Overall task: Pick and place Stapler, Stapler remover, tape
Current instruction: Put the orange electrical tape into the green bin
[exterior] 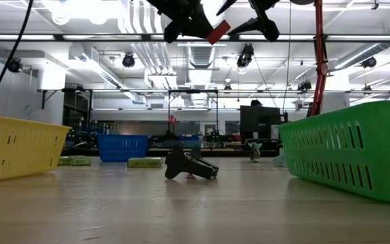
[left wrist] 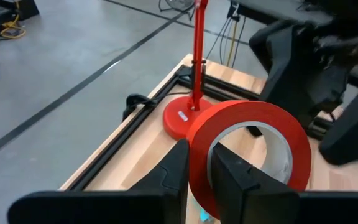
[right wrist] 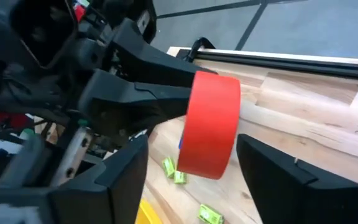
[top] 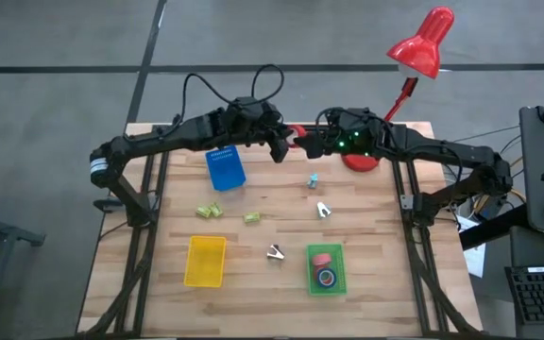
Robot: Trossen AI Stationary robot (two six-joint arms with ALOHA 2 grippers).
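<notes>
A red tape roll [top: 296,135] hangs in the air above the table's far middle, between my two grippers. My left gripper [top: 282,144] reaches in from the table's left and is shut on the roll [left wrist: 247,146]. My right gripper [top: 309,143] comes from the right and is open. Its two fingers stand on either side of the roll [right wrist: 211,124] without touching it. In the low view the roll [exterior: 217,32] sits high above the tabletop. A black staple remover [top: 274,252] lies on the wood near the green tray [top: 311,280], which holds another red roll [top: 322,260] and a blue roll [top: 327,278]. My left gripper [left wrist: 197,163] has the roll's wall [left wrist: 199,140] pinched, with one finger [left wrist: 235,177] inside the open centre and the other finger [left wrist: 166,174] outside. The fingers come roughly level from the table's left. The roll stands on edge, lifted clear of the table.
A blue tray [top: 225,169] sits under the left arm and a yellow tray [top: 206,261] lies near the front. Small green items [top: 209,212] [top: 253,217], a silver remover [top: 323,210] and a small blue piece [top: 314,179] lie mid-table. The red lamp's base [top: 359,160] stands under the right arm.
</notes>
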